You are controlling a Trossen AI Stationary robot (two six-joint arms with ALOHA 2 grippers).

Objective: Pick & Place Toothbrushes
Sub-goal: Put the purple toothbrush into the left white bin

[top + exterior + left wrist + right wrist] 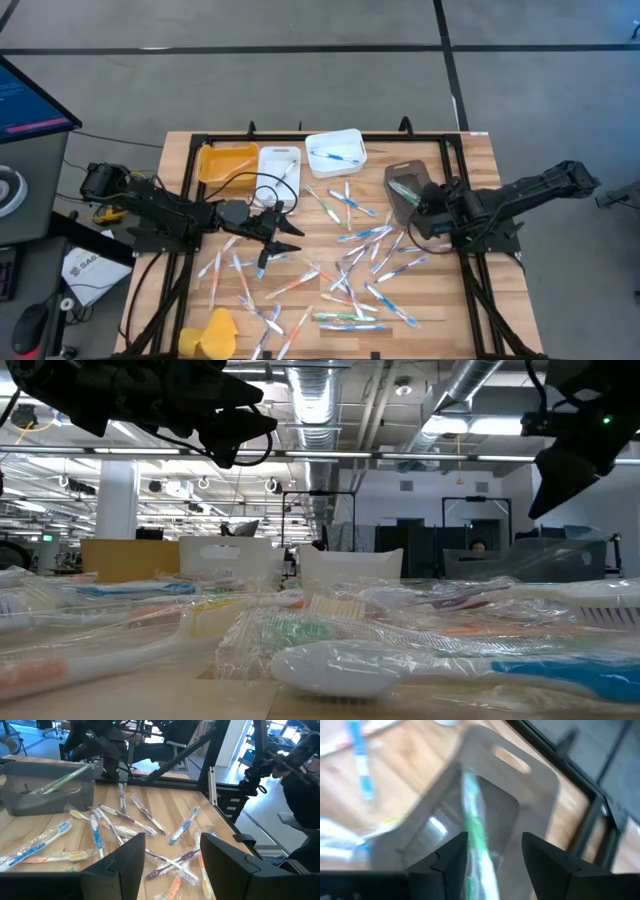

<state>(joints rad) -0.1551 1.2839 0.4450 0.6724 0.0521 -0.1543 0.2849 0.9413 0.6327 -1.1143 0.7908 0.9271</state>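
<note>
Toothbrushes (345, 262) lie scattered over the wooden bench (470, 170), most in clear wrappers, thickest across the middle and toward the right side; a few more run down toward the front edge near the yellow lump (214, 333). One green toothbrush (479, 840) sits in the grey bin (405, 186) at the right rear, lying lengthwise, free of the fingers. Right end effector (428, 203) hangs right over that bin's near edge, arm reaching in from the right side of the bench, folded low with the wrist pointing left; right wrist view looks down into the bin with both fingers spread either side of the green brush, holding nothing. Left end effector (287, 238) hovers above the bench left of centre, arm stretched in from the left edge and lying nearly flat, fingers pointing right toward the pile; gap between the fingers is plain in the left wrist view, nothing in it, several wrapped brushes on the wood just ahead. Back row, left to right: orange bin (226, 161), white tray (278, 168) touching it, white bin (335, 151) holding a blue brush. Low view: wrapped brushes fill the foreground, both arms dark overhead, left one top left, right one top right, neither touching the bench.
</note>
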